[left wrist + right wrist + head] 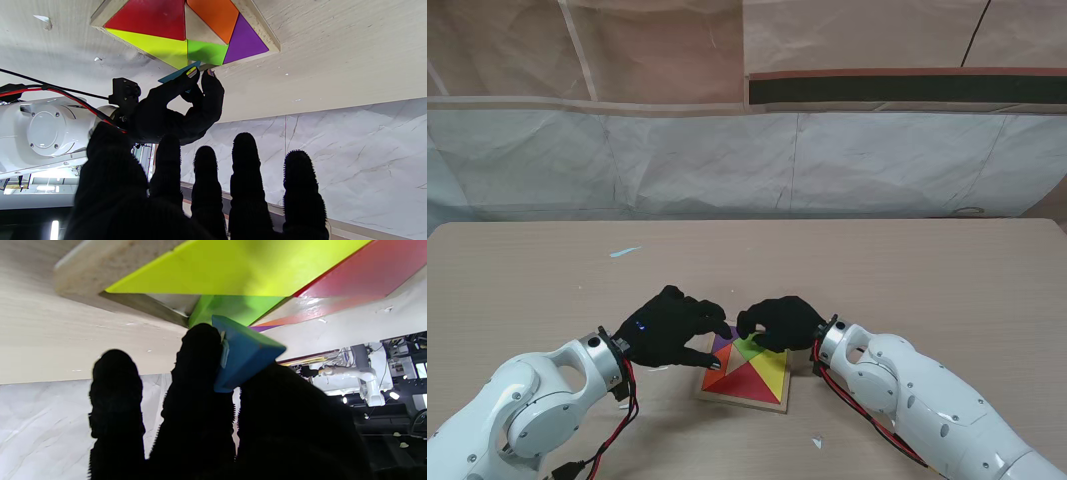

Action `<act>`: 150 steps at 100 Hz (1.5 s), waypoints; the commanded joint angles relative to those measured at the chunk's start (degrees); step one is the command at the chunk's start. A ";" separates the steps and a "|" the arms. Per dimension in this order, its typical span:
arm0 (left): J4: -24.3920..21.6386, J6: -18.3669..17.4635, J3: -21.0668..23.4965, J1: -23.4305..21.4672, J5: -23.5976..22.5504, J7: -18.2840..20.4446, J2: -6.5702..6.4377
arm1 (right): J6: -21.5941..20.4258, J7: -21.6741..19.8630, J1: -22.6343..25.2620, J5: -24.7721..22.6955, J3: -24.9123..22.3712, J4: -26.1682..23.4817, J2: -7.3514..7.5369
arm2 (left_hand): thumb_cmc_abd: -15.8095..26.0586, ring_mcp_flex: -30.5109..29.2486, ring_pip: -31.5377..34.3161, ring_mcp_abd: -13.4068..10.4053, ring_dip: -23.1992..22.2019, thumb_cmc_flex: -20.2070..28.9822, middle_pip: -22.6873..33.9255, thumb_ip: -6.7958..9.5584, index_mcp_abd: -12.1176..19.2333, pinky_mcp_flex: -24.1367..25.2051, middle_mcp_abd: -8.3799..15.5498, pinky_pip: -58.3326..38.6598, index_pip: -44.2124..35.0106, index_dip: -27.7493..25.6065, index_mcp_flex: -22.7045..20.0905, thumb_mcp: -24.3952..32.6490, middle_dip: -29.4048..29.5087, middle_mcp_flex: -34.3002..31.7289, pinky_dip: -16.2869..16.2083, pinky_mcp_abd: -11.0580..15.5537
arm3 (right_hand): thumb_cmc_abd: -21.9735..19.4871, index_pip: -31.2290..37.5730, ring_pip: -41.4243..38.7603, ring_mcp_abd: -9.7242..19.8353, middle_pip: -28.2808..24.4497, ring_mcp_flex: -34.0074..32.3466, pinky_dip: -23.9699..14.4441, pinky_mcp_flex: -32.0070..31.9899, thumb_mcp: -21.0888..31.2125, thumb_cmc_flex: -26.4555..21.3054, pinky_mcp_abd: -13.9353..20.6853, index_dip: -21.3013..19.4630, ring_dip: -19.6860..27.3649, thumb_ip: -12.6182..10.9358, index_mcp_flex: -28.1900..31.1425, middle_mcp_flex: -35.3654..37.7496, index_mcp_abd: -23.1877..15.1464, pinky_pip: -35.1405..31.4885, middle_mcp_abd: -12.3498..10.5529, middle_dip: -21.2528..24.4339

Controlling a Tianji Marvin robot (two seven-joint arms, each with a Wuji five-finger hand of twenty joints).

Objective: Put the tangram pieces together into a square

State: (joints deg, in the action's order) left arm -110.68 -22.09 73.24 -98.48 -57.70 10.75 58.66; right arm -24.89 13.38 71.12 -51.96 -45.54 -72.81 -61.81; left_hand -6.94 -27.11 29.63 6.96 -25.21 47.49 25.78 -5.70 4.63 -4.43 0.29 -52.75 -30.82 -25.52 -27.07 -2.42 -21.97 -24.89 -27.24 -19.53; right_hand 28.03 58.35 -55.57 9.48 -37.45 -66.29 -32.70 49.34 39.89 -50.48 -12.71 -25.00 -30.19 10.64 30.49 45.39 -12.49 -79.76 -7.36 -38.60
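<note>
My right hand (777, 322) pinches the blue piece (245, 355) just beyond the tray (258, 25) edge, gap ahead of fingertips; left hand (672, 328) spread, empty.

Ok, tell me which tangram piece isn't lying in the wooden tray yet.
The blue piece. The right hand pinches it above the wooden tray, while the red, yellow, green, orange and purple pieces all lie flat inside.

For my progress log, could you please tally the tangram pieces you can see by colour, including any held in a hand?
Red piece: 1
Yellow piece: 1
Green piece: 1
Orange piece: 1
Purple piece: 1
Blue piece, pinched in the right hand: 1
Total: 6 pieces showing; one bare gap in the wooden tray.
</note>
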 commanded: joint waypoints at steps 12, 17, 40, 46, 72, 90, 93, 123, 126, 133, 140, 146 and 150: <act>-0.27 0.17 0.01 -0.16 0.07 0.96 0.12 | -0.75 -1.94 -0.71 -2.47 0.22 -0.79 0.41 | 2.59 -1.27 0.77 -1.12 -0.74 2.17 -0.73 1.60 -0.08 -0.18 1.17 -1.13 -0.49 -0.67 -1.50 0.03 0.18 -0.52 -0.55 0.79 | -2.02 -0.30 -4.46 7.07 1.73 -1.21 -0.51 -0.33 -0.38 -2.23 16.23 0.68 -2.74 -0.32 -0.81 0.86 -3.70 -2.46 -3.54 -0.77; -0.24 0.10 0.03 -0.18 0.00 0.85 0.13 | -1.11 -1.48 -1.03 -2.57 0.45 -0.37 0.34 | 2.59 -1.30 0.77 -1.13 -0.74 2.20 -0.76 1.61 -0.09 -0.18 1.28 -1.14 -0.50 -0.67 -1.51 0.05 0.19 -0.46 -0.56 0.79 | -2.79 0.13 -5.45 7.82 1.88 -1.62 -1.07 0.09 -1.34 -1.55 16.56 0.78 -3.43 -0.19 -0.99 1.19 -4.45 -3.27 -4.08 -1.05; -0.50 0.32 0.17 -0.52 -0.25 0.89 0.12 | -1.70 0.43 -2.63 -3.15 2.37 1.19 0.17 | 2.59 -1.33 0.76 -1.13 -0.74 2.16 -0.74 1.59 -0.07 -0.17 1.14 -1.13 -0.48 -0.65 -1.53 0.02 0.19 -0.60 -0.55 0.93 | -4.37 0.74 -4.61 7.59 2.89 -0.50 -1.06 -0.78 -4.14 -1.70 16.59 1.94 -3.62 -0.41 -1.76 0.83 -5.24 -2.33 -4.59 -1.16; -0.54 0.28 0.21 -0.58 -0.31 0.89 0.12 | -1.84 0.97 -2.85 -3.35 2.66 1.55 0.13 | 2.54 -1.36 0.75 -1.07 -0.74 2.21 -0.73 1.60 -0.10 -0.18 1.16 -1.14 -0.49 -0.65 -1.55 0.04 0.19 -0.64 -0.55 0.93 | -4.77 0.54 -2.88 7.03 3.38 0.99 -0.59 -2.26 -3.71 -2.46 16.05 2.06 -3.20 -0.36 -1.81 0.65 -5.82 -0.62 -5.16 -0.97; -0.65 0.54 0.26 -0.78 -0.38 0.94 0.12 | -5.57 0.09 -3.21 -0.65 2.55 2.85 -0.34 | 2.51 -1.42 0.76 -1.08 -0.75 2.24 -0.75 1.59 -0.08 -0.14 1.08 -1.14 -0.50 -0.65 -1.61 0.03 0.20 -0.66 -0.55 0.93 | -7.19 -0.21 5.22 6.21 6.85 2.38 1.24 -4.68 -5.25 -2.75 15.32 2.40 -0.72 -0.27 -2.90 -0.33 -6.31 5.70 -5.22 1.34; -0.67 0.52 0.28 -0.82 -0.36 0.92 0.13 | -4.03 -0.14 -3.39 -3.13 3.08 2.16 0.37 | 2.51 -1.42 0.76 -1.11 -0.75 2.25 -0.74 1.57 -0.02 -0.16 1.14 -1.14 -0.50 -0.67 -1.62 0.03 0.20 -0.73 -0.55 0.97 | -4.93 -0.29 6.21 5.59 7.82 2.37 0.74 -5.68 -5.21 -0.05 14.34 3.08 -0.43 -0.68 -3.61 -0.57 -5.67 5.46 -4.87 1.79; -0.66 0.49 0.29 -0.82 -0.38 0.92 0.13 | -3.76 -0.31 -3.40 -3.29 3.11 2.09 0.45 | 2.52 -1.45 0.77 -1.23 -0.76 2.24 -0.75 1.57 -0.04 -0.16 1.22 -1.15 -0.49 -0.66 -1.60 0.03 0.20 -0.71 -0.55 0.98 | -4.34 -0.31 6.27 5.43 7.87 2.44 0.63 -5.78 -4.77 0.72 14.25 3.12 -0.45 -0.66 -3.68 -0.66 -5.59 5.35 -4.63 1.80; -0.60 0.60 0.18 -0.77 -0.19 1.04 0.12 | -0.84 -2.63 -2.18 -5.18 1.84 -0.03 1.27 | 2.56 -1.43 0.74 -1.06 -0.75 2.18 -0.77 1.56 -0.09 -0.11 1.23 -1.12 -0.48 -0.66 -1.62 0.01 0.20 -0.73 -0.54 0.97 | -6.20 -3.37 6.18 2.12 4.64 5.10 0.08 -9.07 -8.67 8.57 11.63 3.24 -0.67 -1.39 -3.62 -3.91 -2.19 4.84 -2.98 5.00; -0.59 0.58 0.16 -0.74 -0.17 1.06 0.12 | -0.72 -2.82 -2.06 -5.27 1.65 -0.19 1.32 | 2.56 -1.41 0.72 -1.19 -0.74 2.17 -0.77 1.57 -0.05 -0.11 1.20 -1.12 -0.48 -0.66 -1.64 0.01 0.20 -0.73 -0.54 0.97 | -7.63 -5.12 6.24 1.26 4.29 5.92 -0.17 -10.09 -10.12 10.31 10.91 2.80 -0.76 -1.94 -3.09 -4.33 -1.43 4.88 -2.65 6.90; -0.55 0.51 0.13 -0.68 -0.11 1.08 0.11 | -0.23 -3.05 -1.56 -5.09 1.01 -0.50 1.30 | 2.58 -1.41 0.70 -1.10 -0.74 2.16 -0.80 1.57 -0.02 -0.11 1.17 -1.12 -0.45 -0.65 -1.60 0.01 0.21 -0.68 -0.54 0.94 | -10.21 -9.33 6.38 -0.55 4.14 7.94 -1.01 -12.56 -13.09 12.78 9.43 0.96 -1.00 -3.06 -1.66 -4.96 -0.02 4.78 -1.09 8.00; -0.54 0.47 0.14 -0.64 -0.05 1.17 0.10 | 0.25 -3.64 -1.11 -5.29 0.28 -1.09 1.43 | 2.57 -1.46 0.73 -1.13 -0.75 2.18 -0.79 1.57 -0.01 -0.11 1.18 -1.12 -0.47 -0.66 -1.65 0.02 0.20 -0.72 -0.54 0.92 | -13.03 -13.29 6.88 -1.91 4.96 9.80 -1.60 -14.74 -16.21 13.48 8.55 -0.23 -1.04 -4.12 -0.92 -5.74 1.07 4.90 -0.06 8.03; -0.55 0.47 0.15 -0.60 0.03 1.27 0.10 | 0.29 -3.65 -0.99 -5.73 -0.15 -1.23 1.53 | 2.58 -1.41 0.70 -1.14 -0.74 2.15 -0.81 1.57 0.00 -0.09 1.23 -1.10 -0.47 -0.66 -1.63 0.01 0.21 -0.69 -0.53 0.91 | -14.38 -15.22 8.19 -2.87 5.49 12.06 -1.63 -17.00 -17.95 13.53 7.70 -0.69 -0.67 -4.69 -0.48 -6.37 1.59 5.69 0.70 7.98; -0.52 0.45 0.13 -0.55 0.07 1.28 0.10 | 0.40 -3.41 -0.96 -6.29 -0.41 -1.33 1.62 | 2.62 -1.43 0.71 -1.15 -0.75 2.12 -0.78 1.56 -0.02 -0.09 1.19 -1.10 -0.47 -0.66 -1.63 0.00 0.19 -0.75 -0.53 0.91 | -14.80 -15.90 9.02 -3.22 5.79 13.13 -1.60 -17.95 -18.19 13.39 7.34 -0.57 -0.38 -4.88 -0.41 -6.72 1.57 6.06 0.88 8.06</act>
State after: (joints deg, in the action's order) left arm -111.00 -21.80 73.32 -98.96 -57.81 10.99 58.65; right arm -24.58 10.34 69.87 -57.07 -45.73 -73.64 -60.48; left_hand -6.94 -27.61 29.63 6.92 -25.21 47.49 25.78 -5.70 4.63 -4.43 0.29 -52.75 -30.81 -25.52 -27.07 -2.42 -21.97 -25.46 -27.24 -19.40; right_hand 15.08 43.73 -47.50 6.95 -32.59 -54.98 -32.68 33.14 22.89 -37.66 -12.71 -24.92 -30.83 7.93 28.58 41.02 -11.52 -74.19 -7.14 -31.48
